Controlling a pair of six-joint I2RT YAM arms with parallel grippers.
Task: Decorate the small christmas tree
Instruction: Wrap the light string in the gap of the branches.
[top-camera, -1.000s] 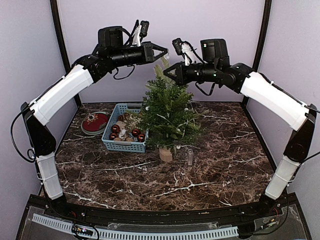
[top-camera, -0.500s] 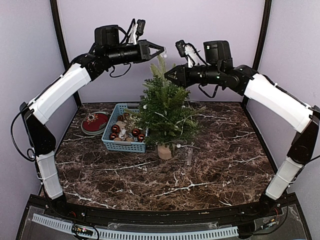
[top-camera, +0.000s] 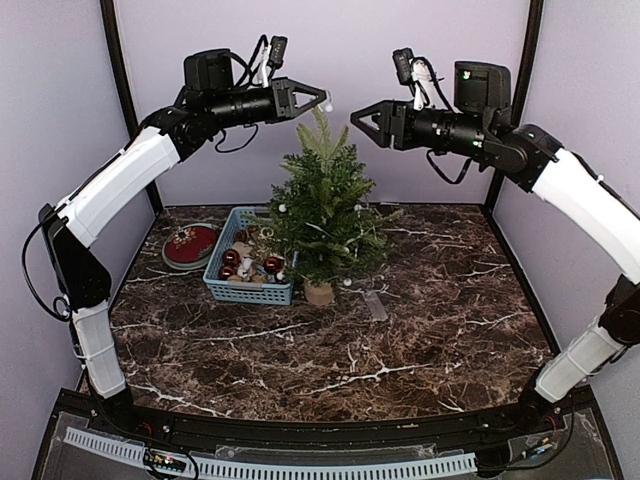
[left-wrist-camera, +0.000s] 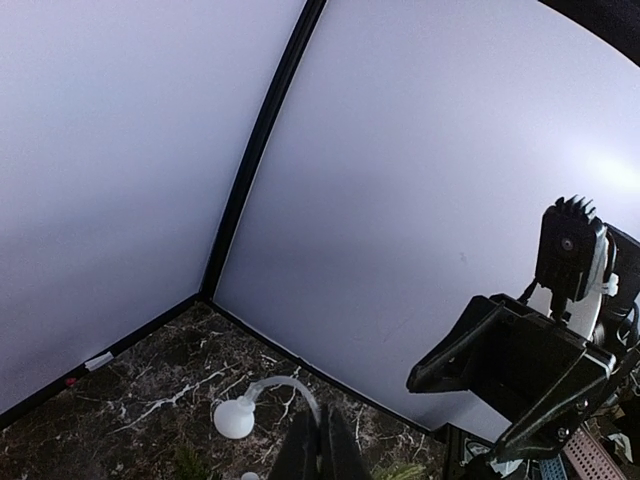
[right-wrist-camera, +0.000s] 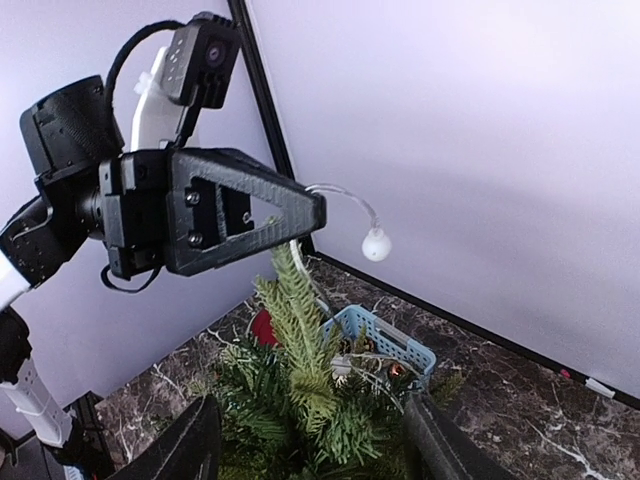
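- The left gripper is pinching its fingers fully together on a clear wire, right at the tips.
- The wire is curving out past the fingertips and ending in a white bulb hanging free in the air.
- The other way, the wire is dropping down toward the treetop; where it ends, cannot tell.
- The right gripper is holding its fingers spread wide, with nothing between them.
- Both grippers are hovering high above the desk, facing each other tip to tip with a gap between, left arm reaching in from the left edge, right arm from the right edge.
- The small christmas tree is standing upright on its wooden base, about mid-width and toward the far edge, its tip just below the gap between the two grippers.
- A few small white bulbs are showing among the branches.
- A blue basket is sitting just left of the tree, touching its lower branches, with red baubles inside.
- A red plate is lying left of the basket, nearer the far left corner.
- A small clear piece is lying flat just right of the base; too small to identify.
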